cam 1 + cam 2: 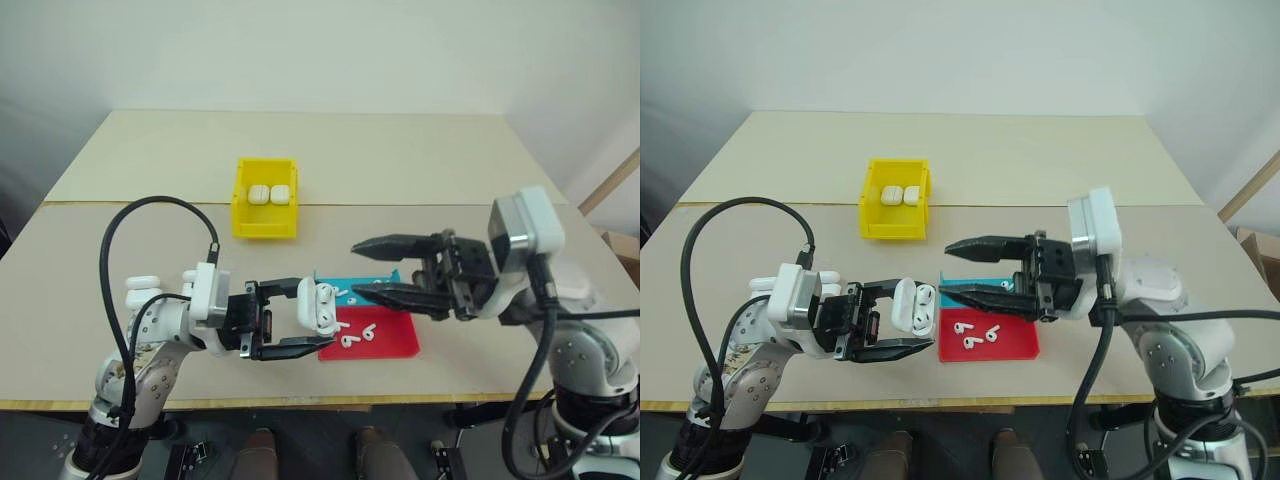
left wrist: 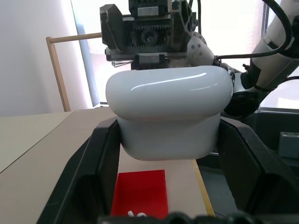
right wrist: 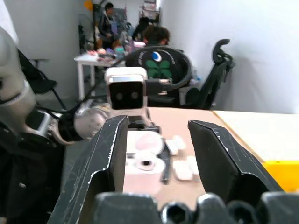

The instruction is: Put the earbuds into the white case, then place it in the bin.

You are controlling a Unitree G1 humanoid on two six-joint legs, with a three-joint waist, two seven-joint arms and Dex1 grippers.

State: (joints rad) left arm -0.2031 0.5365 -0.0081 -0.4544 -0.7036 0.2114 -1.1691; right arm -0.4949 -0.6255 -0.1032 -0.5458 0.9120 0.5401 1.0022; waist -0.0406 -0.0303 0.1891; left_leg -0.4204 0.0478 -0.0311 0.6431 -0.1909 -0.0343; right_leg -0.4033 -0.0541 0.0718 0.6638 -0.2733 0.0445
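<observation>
Over the front edge of the tan surface (image 1: 420, 160), in the left eye view, the left claw (image 1: 300, 318) is clamped on the white case (image 1: 318, 306), whose lid stands flipped open, and holds it in the air just above the near corner of the shallow blue-and-red tray (image 1: 395, 340). Three loose earbuds (image 1: 358, 333) lie on the red part of that tray. The right claw (image 1: 368, 268) hangs opposite, pointing toward the left one, its two black fingers apart with nothing between them, a short gap away from the held case. Farther back on the surface sits the yellow bin (image 1: 247, 222) with two closed white cases (image 1: 269, 194) side by side inside it. More white cases (image 1: 142, 290) lie beside the left arm.

In the right eye view the same layout shows: the open case (image 1: 914, 305) in the left claw, the right claw (image 1: 952, 268) spread and empty over the tray (image 1: 1025, 345), the bin (image 1: 872, 222) behind.

In the left wrist view the case (image 2: 168, 114) sits pinched between the two black fingers (image 2: 100, 163), with the right claw's geared body (image 2: 149, 32) just behind it and the red tray (image 2: 140, 191) below.

In the right wrist view the spread fingers (image 3: 110, 154) frame the left wrist's camera block (image 3: 125, 93) and the open case (image 3: 144, 154), blurred, with people (image 3: 154, 35) at a desk in the background
</observation>
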